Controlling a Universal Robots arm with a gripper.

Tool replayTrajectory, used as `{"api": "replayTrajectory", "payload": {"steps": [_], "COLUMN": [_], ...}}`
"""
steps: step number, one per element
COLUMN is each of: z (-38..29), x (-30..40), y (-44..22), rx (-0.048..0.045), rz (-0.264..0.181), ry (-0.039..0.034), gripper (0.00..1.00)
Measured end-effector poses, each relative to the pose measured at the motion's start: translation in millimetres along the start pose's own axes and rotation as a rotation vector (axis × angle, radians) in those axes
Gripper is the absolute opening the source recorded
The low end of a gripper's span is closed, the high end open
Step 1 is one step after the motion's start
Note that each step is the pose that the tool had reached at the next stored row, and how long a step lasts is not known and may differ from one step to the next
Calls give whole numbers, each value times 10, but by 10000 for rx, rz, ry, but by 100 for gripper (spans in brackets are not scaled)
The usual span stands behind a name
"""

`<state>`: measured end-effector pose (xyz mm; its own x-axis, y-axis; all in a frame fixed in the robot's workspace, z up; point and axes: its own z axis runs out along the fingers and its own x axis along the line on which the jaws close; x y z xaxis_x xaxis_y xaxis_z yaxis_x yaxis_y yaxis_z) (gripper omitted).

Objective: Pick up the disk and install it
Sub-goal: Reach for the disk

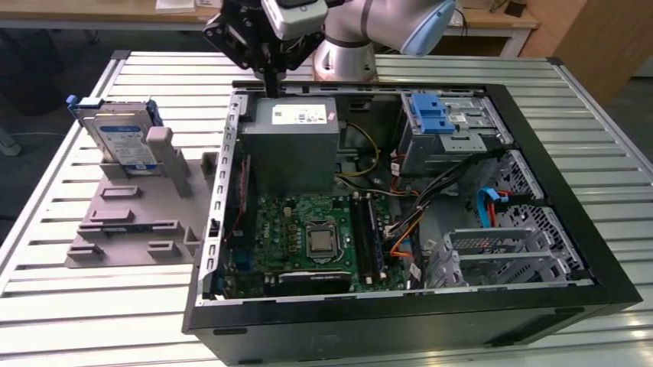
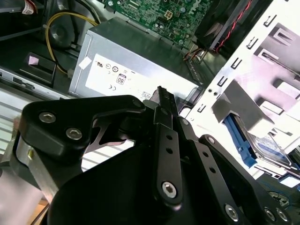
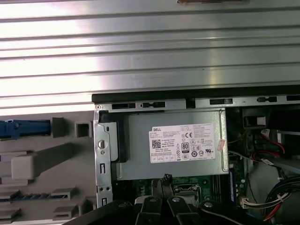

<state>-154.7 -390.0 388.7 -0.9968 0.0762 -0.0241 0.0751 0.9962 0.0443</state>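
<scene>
On the slatted metal table (image 1: 61, 306), an open black computer case (image 1: 571, 229) is laid on its side, and a green motherboard (image 1: 306, 237) is exposed inside it. At the case's far edge, the silver arm (image 1: 393, 23) is bent over, with its black gripper (image 1: 271, 82) pointed straight down just above the far end of the grey power supply (image 1: 296, 153). 1 white sticker with dense black print is seen on that box in both wrist views. At the exterior view's left of the case, a grey holder (image 1: 133, 222) is placed on the table. The disk (image 1: 121, 138) is stood on edge in it, in its blue frame, with its white-and-blue label turned outward, well apart from the gripper. The fingers are pressed together with nothing gripped.
</scene>
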Motion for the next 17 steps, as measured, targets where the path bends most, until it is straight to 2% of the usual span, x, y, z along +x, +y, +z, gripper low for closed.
{"api": "replayTrajectory", "payload": {"steps": [17], "z": [55], "x": [94], "y": [10], "rx": [6], "rz": [0], "ry": [0], "gripper": [11]}}
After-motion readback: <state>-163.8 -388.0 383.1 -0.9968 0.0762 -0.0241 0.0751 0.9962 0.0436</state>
